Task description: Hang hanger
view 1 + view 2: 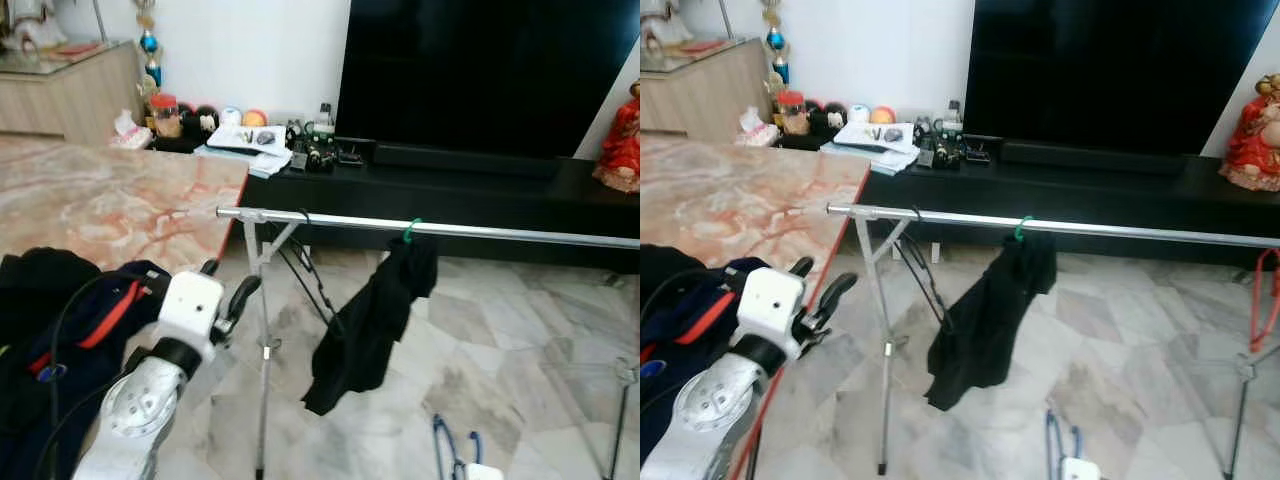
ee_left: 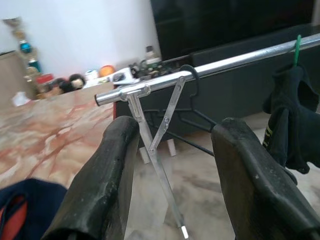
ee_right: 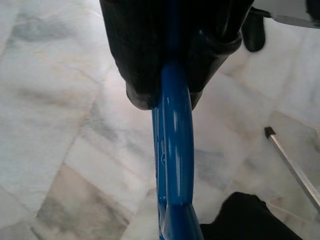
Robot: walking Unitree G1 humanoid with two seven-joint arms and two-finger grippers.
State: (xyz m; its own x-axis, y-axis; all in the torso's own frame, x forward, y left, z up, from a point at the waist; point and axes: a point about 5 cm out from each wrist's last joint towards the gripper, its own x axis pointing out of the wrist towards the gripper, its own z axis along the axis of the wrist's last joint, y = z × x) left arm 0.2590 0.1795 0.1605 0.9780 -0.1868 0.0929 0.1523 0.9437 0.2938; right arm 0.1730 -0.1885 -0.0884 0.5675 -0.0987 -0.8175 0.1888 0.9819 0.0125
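Eye views: my left gripper (image 1: 228,296) raised beside the desk (image 1: 110,200), fingers parted, holding nothing; rail (image 1: 430,228) ahead. Left wrist: fingers (image 2: 112,170) spread wide, empty. Right wrist: my right gripper (image 3: 170,87) clenched on blue hanger (image 3: 175,165), above floor (image 3: 60,125).

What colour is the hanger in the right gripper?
Blue. The hanger shows best in the right wrist view, clamped in the right gripper.

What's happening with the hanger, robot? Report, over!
Right gripper jaws shut on blue hanger, low above the floor. Left gripper jaws open, empty, facing the rail. Black garment and empty black hanger already on rail.
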